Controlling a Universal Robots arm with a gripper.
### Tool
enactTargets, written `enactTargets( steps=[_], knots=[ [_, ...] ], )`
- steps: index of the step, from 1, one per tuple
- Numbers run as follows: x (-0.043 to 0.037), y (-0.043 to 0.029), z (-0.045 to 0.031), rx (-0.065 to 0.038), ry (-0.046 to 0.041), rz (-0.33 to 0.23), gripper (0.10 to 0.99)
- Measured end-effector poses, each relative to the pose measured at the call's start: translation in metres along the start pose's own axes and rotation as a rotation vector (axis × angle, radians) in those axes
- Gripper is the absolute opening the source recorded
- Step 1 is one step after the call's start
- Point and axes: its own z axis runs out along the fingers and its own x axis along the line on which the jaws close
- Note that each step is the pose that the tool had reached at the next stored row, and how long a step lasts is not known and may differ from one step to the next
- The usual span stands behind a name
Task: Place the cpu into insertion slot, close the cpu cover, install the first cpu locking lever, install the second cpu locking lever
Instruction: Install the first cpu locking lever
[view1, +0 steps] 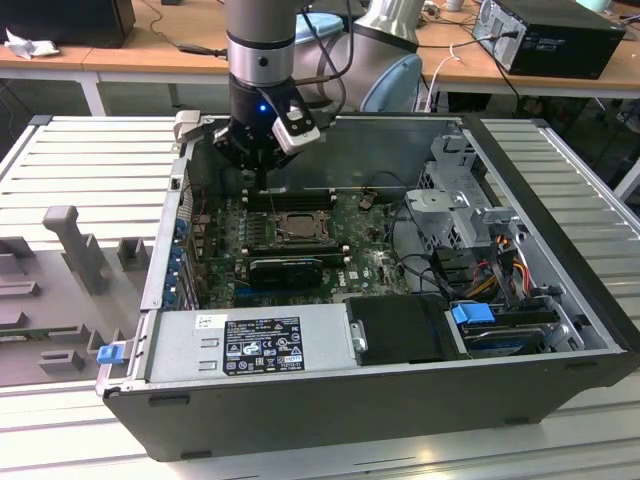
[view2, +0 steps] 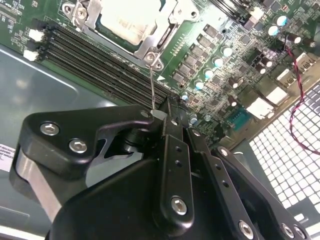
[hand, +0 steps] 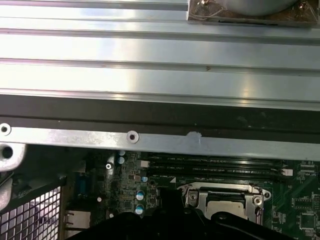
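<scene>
Exterior view: my claw hung just behind the slot; cover lay shut.
Second wrist view: claw pinched together on a thin, springy lever; cpu seated.
First wrist view: grip the lever's free end, I judged.

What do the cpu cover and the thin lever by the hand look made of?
The cpu cover looks like bright stamped metal, its silver frame catching light around the window. The lever seems to be thin steel wire, pale and glinting. The hand beside it looks matte black, plastic or coated metal.
</scene>
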Motion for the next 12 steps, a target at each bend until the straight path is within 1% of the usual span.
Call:
enactTargets(
  steps=[4, 7, 12],
  knots=[
    [-0.0037, -0.0002, -0.0001, 0.0, 0.0, 0.0, 0.106],
    [-0.0114, -0.0005, -0.0004, 0.0, 0.0, 0.0, 0.106],
    [-0.0149, -0.0007, -0.0005, 0.0, 0.0, 0.0, 0.106]
  ],
)
